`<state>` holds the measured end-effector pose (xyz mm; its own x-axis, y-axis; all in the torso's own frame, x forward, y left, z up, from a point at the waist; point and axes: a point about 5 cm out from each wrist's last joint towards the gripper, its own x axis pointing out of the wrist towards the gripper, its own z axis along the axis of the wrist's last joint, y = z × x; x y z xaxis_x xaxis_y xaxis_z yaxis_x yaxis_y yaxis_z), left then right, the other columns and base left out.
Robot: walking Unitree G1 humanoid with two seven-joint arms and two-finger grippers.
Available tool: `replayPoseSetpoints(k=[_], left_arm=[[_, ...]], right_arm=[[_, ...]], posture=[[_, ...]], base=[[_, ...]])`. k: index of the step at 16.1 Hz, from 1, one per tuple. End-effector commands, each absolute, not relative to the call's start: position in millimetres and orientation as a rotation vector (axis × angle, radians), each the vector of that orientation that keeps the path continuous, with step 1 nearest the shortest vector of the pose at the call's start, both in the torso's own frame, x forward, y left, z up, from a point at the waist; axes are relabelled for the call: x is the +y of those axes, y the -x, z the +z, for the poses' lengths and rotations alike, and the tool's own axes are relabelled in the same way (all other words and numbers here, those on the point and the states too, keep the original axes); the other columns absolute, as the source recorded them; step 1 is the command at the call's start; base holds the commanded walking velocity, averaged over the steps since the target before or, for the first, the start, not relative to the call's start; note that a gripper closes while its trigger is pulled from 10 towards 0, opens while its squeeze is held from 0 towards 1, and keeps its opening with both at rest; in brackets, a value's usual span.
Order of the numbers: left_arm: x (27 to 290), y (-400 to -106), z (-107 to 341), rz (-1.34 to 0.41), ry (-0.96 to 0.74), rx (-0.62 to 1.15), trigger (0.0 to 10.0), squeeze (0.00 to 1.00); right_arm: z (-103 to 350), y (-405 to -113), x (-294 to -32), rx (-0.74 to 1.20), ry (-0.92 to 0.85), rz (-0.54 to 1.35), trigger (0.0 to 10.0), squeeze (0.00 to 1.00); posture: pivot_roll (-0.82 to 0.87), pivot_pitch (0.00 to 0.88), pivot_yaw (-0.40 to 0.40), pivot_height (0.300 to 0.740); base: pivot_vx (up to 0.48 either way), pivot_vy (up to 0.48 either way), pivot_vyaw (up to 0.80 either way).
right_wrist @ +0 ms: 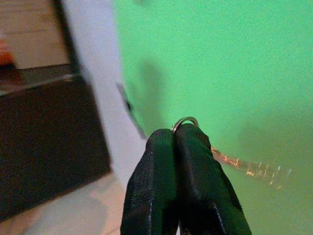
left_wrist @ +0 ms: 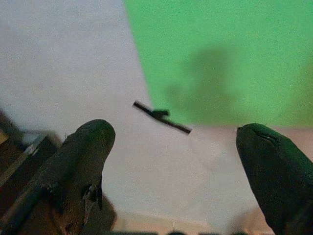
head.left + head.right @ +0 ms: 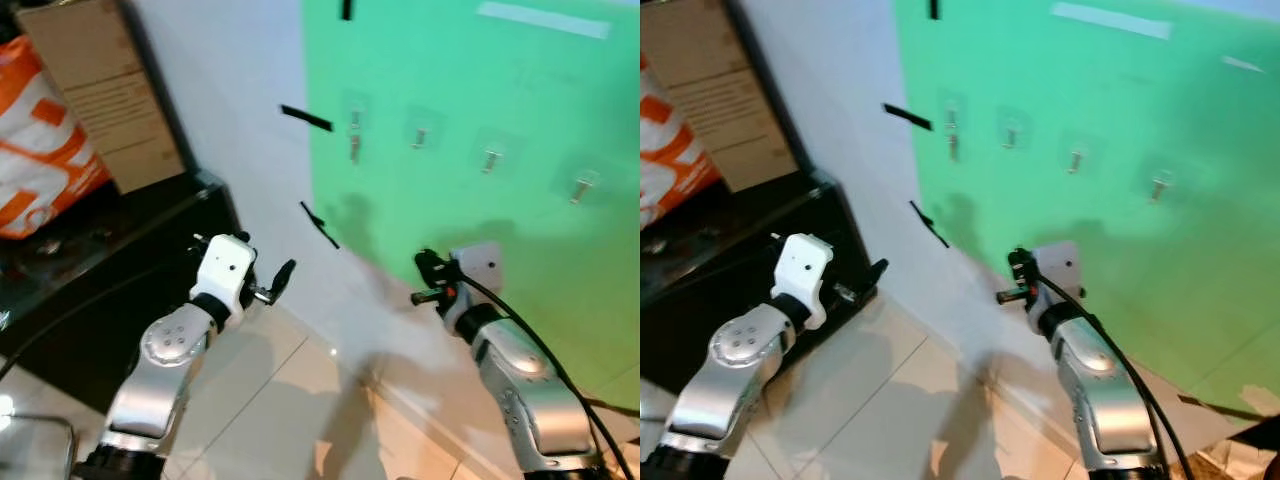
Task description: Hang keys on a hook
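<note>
Nearest to the camera are the two silver arms, both raised in front of the wall. The right gripper (image 1: pixel 177 139) has its two black fingers pressed together on a small metal ring (image 1: pixel 185 121), and a blurred, pale orange key (image 1: pixel 249 168) hangs out from the side of the fingers, so the keys are held in this gripper, in front of the green wall panel (image 3: pixel 480 220) and well below the hooks. The left gripper (image 2: pixel 176 142) has its fingers wide apart and holds nothing; it points to the white wall (image 3: pixel 240 90) near the edge of the green panel. To the left stands a black cabinet (image 3: pixel 110 260), with a cardboard box (image 3: pixel 100 90) and an orange and white bag (image 3: pixel 40 150) on it. Farther, on the green panel, four clear hooks (image 3: pixel 355 135) sit in a row. Some short black strips (image 3: pixel 306 118) are stuck on the white wall beside them.
</note>
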<state>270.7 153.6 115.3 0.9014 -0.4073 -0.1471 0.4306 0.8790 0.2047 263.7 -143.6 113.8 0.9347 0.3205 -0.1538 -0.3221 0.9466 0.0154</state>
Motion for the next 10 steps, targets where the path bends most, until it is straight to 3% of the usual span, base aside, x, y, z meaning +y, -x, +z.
replayPoseSetpoints(k=[1,6,10], left_arm=[[158,-268,118,-0.457,-0.242,0.097,10.0,0.00],[163,-262,119,-0.599,-0.259,0.140,10.0,0.00],[162,-259,140,-0.763,-0.245,0.102,10.0,0.00]], right_arm=[[123,-266,-136,0.111,0.001,0.372,10.0,0.00],[137,-281,-129,0.069,-0.047,0.416,10.0,0.00],[161,-321,-116,0.017,-0.285,0.346,10.0,0.00]], posture=[[-0.03,0.000,0.064,0.740],[-0.03,0.000,0.062,0.740],[-0.03,0.000,0.068,0.740]], base=[[0.000,0.000,0.00],[0.000,0.000,0.00],[0.000,0.000,0.00]])
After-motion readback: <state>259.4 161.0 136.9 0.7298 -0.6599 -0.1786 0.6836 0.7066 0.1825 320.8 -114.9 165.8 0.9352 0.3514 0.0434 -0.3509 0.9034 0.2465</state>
